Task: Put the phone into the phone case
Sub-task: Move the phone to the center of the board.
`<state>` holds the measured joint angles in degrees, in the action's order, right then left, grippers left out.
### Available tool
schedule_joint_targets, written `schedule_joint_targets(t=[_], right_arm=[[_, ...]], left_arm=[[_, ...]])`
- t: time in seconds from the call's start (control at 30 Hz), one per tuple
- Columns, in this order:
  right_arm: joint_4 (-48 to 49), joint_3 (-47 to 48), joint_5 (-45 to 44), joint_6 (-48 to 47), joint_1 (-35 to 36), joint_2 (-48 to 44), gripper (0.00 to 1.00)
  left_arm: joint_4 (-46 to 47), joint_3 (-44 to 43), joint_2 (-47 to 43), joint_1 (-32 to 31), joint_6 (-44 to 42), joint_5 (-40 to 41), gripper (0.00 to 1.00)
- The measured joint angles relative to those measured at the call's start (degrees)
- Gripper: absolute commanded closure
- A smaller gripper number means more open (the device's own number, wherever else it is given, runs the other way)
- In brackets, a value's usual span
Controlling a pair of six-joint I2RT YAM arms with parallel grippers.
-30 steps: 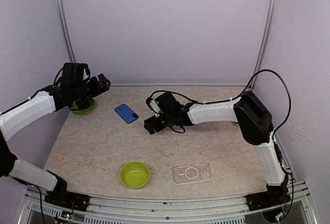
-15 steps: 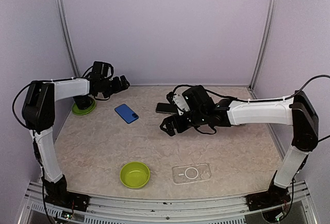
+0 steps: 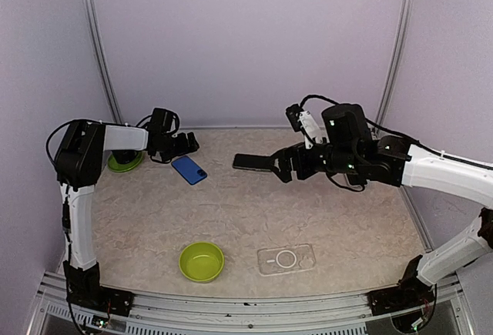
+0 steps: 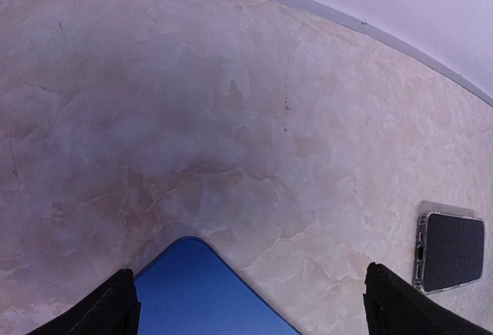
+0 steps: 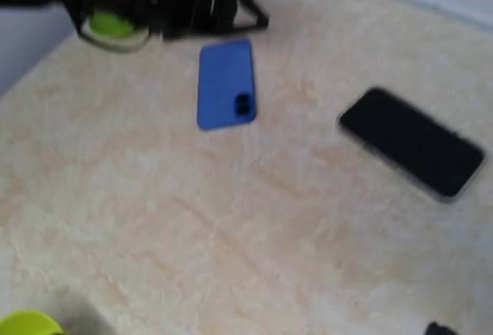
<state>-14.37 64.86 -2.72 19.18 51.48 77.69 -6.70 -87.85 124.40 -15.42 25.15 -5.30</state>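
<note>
A clear phone case (image 3: 286, 259) with a ring on it lies flat near the table's front edge. A blue phone (image 3: 189, 169), camera side up, lies at the back left. My left gripper (image 3: 187, 144) is open and low over its far corner, with the blue corner (image 4: 208, 296) between the dark fingertips (image 4: 115, 308). A black phone with a pale rim (image 3: 253, 162) lies at the back middle. My right gripper (image 3: 283, 169) hovers open just right of it, holding nothing. The right wrist view shows the blue phone (image 5: 226, 82) and the black phone (image 5: 412, 141).
A lime green bowl (image 3: 202, 262) stands at the front, left of the case. A green dish (image 3: 123, 162) sits at the back left behind the left arm. Pale walls close the table on three sides.
The left gripper swung right from the green dish to the blue phone. The right arm drew back to the right and rose, uncovering the black phone, and its jaws widened.
</note>
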Motion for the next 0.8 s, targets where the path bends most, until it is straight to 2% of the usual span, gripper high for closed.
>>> schedule_joint_targets(t=[0.3,0.6,0.8], right_arm=[[-1.57,-2.19,-1.42,1.38,0.00,-2.16,0.00],[-2.08,-3.28,-0.42,2.73,0.00,-2.14,0.00],[-2.08,-3.26,-0.02,1.77,0.00,-0.09,0.00]], left_arm=[[0.92,1.33,1.16,-0.39,-1.25,1.36,0.01],[6.29,5.46,0.68,-1.18,-2.16,2.82,0.01],[7.13,8.44,-1.14,-4.68,-2.51,4.42,0.01]])
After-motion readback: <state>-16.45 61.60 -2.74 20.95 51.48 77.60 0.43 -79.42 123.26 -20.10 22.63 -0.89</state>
